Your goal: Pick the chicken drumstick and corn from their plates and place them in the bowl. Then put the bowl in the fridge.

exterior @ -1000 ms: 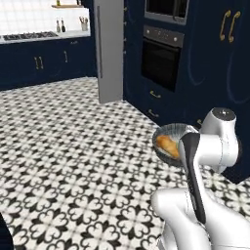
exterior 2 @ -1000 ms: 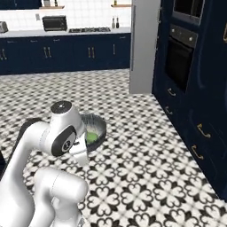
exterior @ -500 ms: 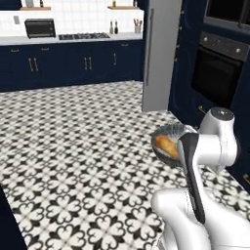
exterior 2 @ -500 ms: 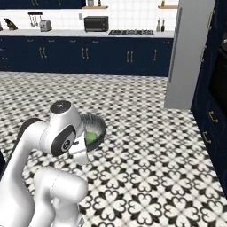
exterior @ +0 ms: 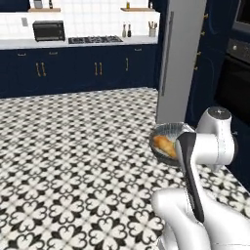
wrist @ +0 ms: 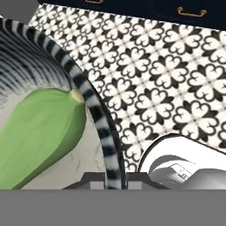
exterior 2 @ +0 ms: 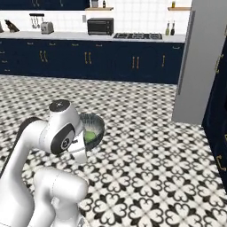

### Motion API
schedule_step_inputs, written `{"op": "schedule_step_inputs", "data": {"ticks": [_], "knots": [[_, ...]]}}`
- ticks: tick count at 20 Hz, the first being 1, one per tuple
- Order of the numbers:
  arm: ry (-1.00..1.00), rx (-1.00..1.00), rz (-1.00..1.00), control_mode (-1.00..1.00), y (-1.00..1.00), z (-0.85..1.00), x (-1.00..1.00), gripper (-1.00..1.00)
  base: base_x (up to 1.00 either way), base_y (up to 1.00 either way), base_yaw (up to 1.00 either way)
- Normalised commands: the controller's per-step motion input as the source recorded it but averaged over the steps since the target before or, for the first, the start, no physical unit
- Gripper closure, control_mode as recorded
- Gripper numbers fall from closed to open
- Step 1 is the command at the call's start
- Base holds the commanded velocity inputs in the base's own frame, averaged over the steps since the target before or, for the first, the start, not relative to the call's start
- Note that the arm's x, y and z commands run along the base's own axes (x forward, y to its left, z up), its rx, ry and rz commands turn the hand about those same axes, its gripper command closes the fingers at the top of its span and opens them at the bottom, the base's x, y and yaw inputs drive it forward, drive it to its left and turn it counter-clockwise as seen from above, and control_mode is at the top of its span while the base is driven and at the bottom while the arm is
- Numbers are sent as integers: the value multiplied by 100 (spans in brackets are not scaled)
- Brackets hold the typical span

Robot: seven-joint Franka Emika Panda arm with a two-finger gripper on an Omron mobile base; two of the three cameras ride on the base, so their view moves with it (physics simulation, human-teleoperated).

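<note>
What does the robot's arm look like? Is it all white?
Mostly white. The arm is made of fat, rounded, glossy white tubes, with dark grey bands and round dark caps at the joints. A grey disc sits on top of one joint. The gripper ends in two small dark finger tips. No loose cables show.
</note>
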Motion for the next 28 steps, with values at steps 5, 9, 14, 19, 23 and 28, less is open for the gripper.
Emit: {"op": "schedule_step_inputs", "data": {"ticks": [5, 9, 14, 19, 23, 28], "knots": [[0, 0, 0, 100, 0, 0, 0, 100, 100, -10, 2], [0, 0, 0, 100, 0, 0, 0, 100, 100, -18, 6], [0, 0, 0, 100, 0, 0, 0, 100, 100, -14, 5], [0, 0, 0, 100, 0, 0, 0, 100, 100, -2, 1], [0, 0, 0, 100, 0, 0, 0, 100, 100, 0, 0], [0, 0, 0, 100, 0, 0, 0, 100, 100, 4, -6]]}}
